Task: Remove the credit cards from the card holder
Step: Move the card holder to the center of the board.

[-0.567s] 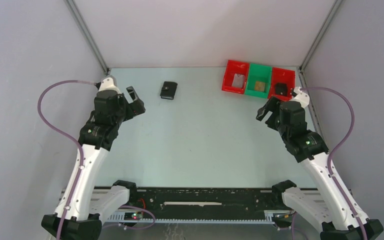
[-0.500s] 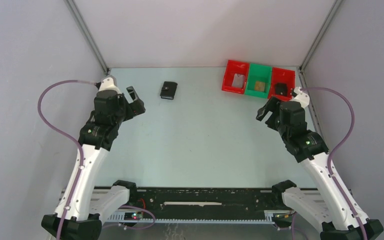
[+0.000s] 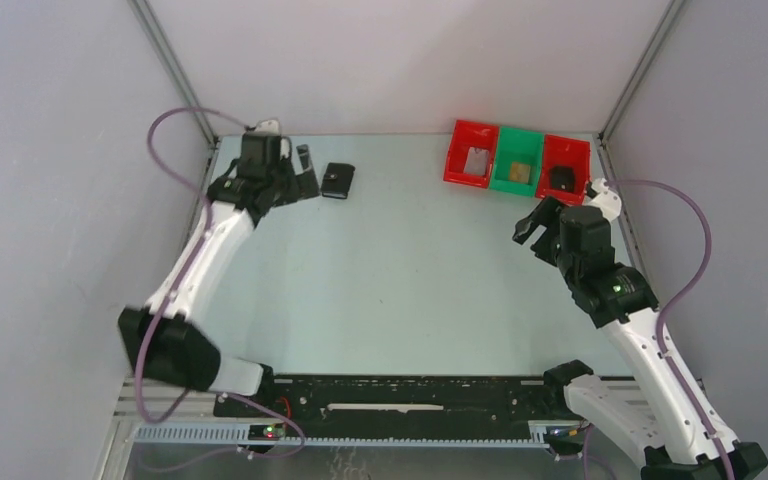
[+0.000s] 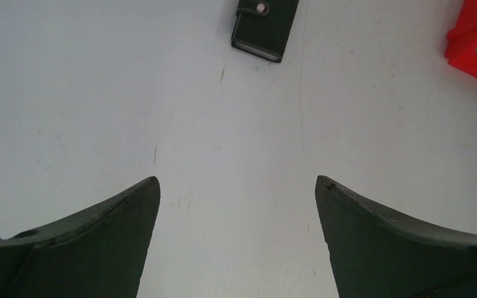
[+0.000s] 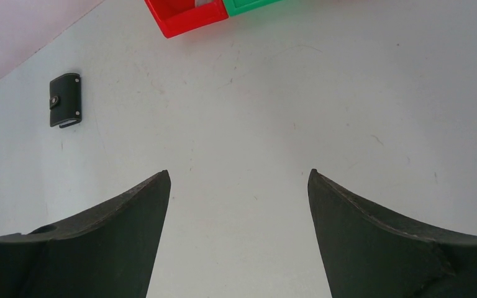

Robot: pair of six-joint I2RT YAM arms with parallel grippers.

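- The card holder [image 3: 337, 181], a small black case, lies flat on the pale table [image 3: 410, 270] near its far edge and toward the left corner.
- It is folded shut. The left wrist view shows its little tab [image 4: 253, 9] closed across one edge with a round stud, and a thin grey strip along the edge nearest the camera.
- With the holder shut, whatever is inside it is hidden.
- The left gripper [image 3: 303, 176] hangs just to the left of the card holder, still well above it. Its fingers [image 4: 118, 230] are spread wide with only bare table between them, and the holder lies ahead of them.
- The right gripper [image 3: 530, 222] is well apart from the card holder, far to its right and nearer the arms' side of the table. Its fingers [image 5: 372, 230] are also spread wide and grip nothing.
- In the right wrist view the card holder sits far off at the upper left.
- Three bins stand touching in a row well to the right of the card holder: a red bin [image 3: 457, 150], a green bin [image 3: 518, 143] and a second red bin [image 3: 580, 160].
- The first red bin holds a flat grey piece [image 3: 477, 160], the green bin a small tan piece [image 3: 520, 172] and the last bin a dark lump [image 3: 560, 178]. All three are too small to tell what they are.
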